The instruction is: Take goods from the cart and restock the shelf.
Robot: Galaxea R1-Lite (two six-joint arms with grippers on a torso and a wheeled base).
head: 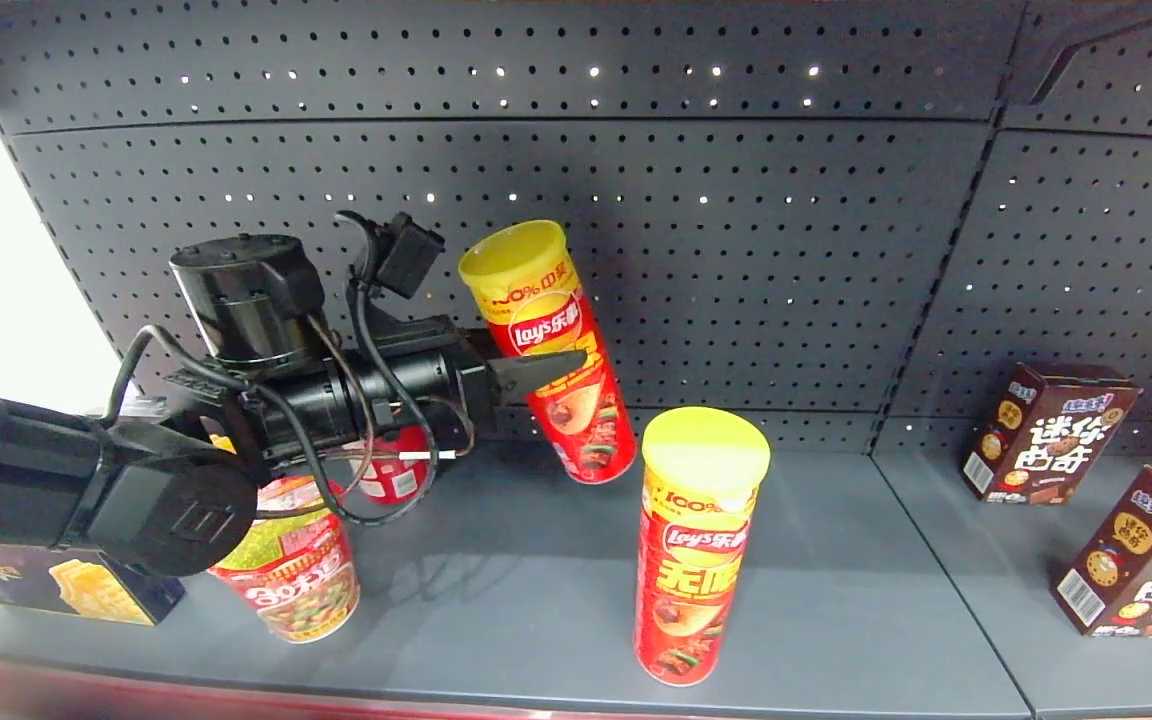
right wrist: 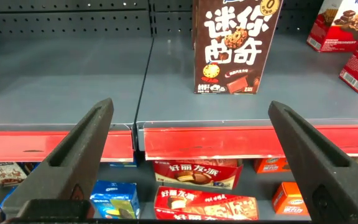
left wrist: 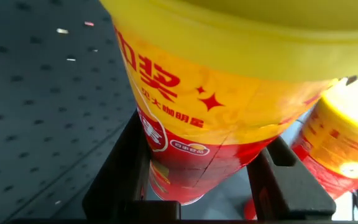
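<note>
My left gripper [head: 561, 372] is shut on a red chip can with a yellow lid [head: 551, 340], holding it tilted just above the grey shelf [head: 536, 580], close to the pegboard back. Up close, the can [left wrist: 197, 124] sits clamped between the two black fingers [left wrist: 120, 174]. A second can of the same kind [head: 696, 545] stands upright on the shelf nearer the front, and shows beside the held one [left wrist: 337, 143]. My right gripper [right wrist: 191, 162] is open, facing the shelf's red front edge [right wrist: 229, 140], with nothing between its fingers.
A red noodle cup [head: 296, 575] and a dark snack box [head: 66, 585] stand at the shelf's left front. Brown cookie boxes [head: 1051, 430] stand on the right section; one faces the right gripper [right wrist: 232, 46]. More boxed goods [right wrist: 194, 174] fill the shelf below.
</note>
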